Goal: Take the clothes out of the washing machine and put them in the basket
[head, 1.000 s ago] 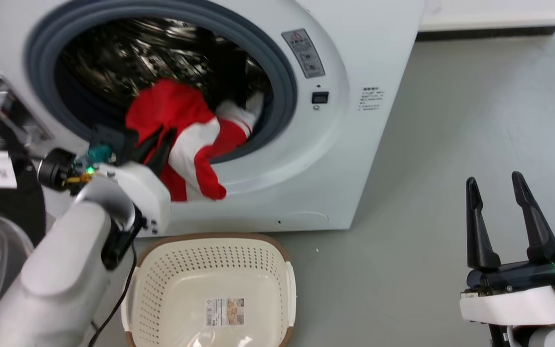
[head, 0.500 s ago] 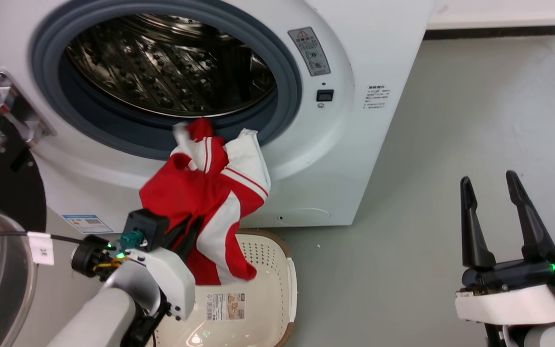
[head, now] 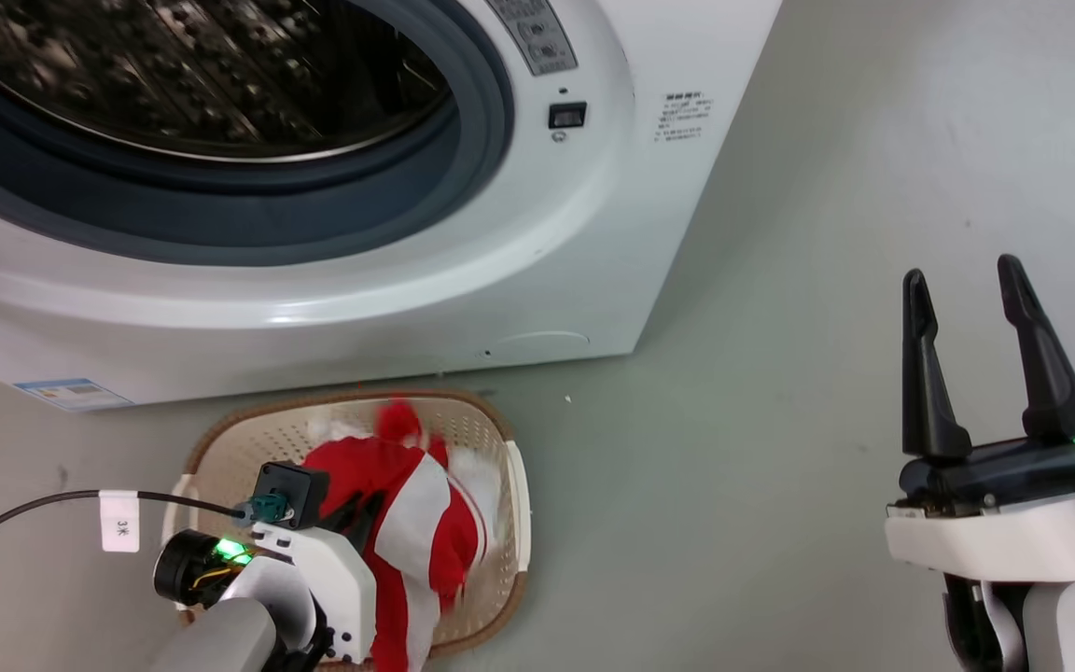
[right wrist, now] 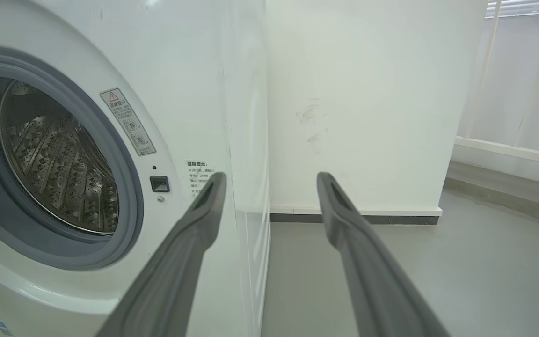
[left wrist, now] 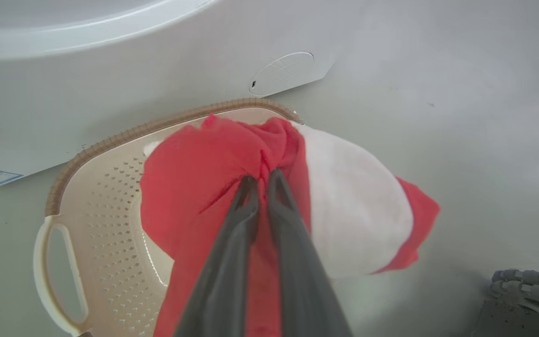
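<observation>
clothes [head: 379, 476] now down over basket [head: 239, 422] (dangling higher before) | left pincer [left wrist: 262, 174] clenched on them | right pincer [head: 962, 271] spread wide

place: laundry room | evidence: front-loading washing machine [head: 547, 280]; laundry basket [left wrist: 120, 136] on grey floor [head: 780, 420]; bare white wall [right wrist: 367, 117]

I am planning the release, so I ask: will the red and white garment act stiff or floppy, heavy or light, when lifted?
Probably floppy: the red and white garment bunches where the left hand pinches it and hangs in folds. Likely light: a single pinch carries it all. It may drape over the cream basket rim.
</observation>
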You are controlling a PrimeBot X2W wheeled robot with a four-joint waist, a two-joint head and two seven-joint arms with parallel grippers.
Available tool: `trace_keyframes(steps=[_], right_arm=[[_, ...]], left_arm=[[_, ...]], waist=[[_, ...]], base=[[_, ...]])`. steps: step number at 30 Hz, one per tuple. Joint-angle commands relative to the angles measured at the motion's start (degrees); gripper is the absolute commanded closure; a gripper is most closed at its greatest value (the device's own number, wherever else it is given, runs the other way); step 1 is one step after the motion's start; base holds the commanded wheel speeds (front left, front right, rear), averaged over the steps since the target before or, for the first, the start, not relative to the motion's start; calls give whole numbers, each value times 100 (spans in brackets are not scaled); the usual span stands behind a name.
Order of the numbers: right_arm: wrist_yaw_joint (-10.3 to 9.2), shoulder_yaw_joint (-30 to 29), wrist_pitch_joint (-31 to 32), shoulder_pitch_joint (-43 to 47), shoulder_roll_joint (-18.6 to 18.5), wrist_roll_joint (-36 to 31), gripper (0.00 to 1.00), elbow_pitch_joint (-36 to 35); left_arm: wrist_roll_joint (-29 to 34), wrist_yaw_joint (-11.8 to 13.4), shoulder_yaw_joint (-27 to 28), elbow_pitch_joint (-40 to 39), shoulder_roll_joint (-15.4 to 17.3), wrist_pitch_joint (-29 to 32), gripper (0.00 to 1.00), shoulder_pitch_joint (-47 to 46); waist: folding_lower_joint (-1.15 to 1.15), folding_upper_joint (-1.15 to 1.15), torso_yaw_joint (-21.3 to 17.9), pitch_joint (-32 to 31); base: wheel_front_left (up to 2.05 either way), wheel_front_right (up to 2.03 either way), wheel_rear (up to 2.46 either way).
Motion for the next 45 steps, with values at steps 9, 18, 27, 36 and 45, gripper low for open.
trace_keyframes(steps=[9, 18, 27, 36, 45], right_arm=[[-4, 46, -12, -518, 4, 68, 0, -150], [-4, 43, -12, -1083, 3, 205, 0, -340], [-4, -59, -12, -1521, 3, 335, 0, -533], [-4, -158, -12, -1638, 3, 366, 0, -644], [-4, -158, -12, -1692, 3, 326, 0, -594]], left_arm=[[-165, -164, 116, 1748, -415, -228, 100, -909], [47, -268, -116, 3144, -586, -71, 100, -2050], [657, -198, -691, 3843, -594, 179, 100, -2985], [1162, -18, -1223, 4046, -609, 383, 100, -3426], [1298, 58, -1419, 4097, -585, 263, 0, -3488]], waist=[[0, 0, -263, 990], [0, 0, -447, 2168], [0, 0, -516, 3171], [0, 0, -563, 3678], [0, 0, -526, 3679]], base=[[0, 0, 0], [0, 0, 0], [0, 0, 0], [0, 0, 0], [0, 0, 0]])
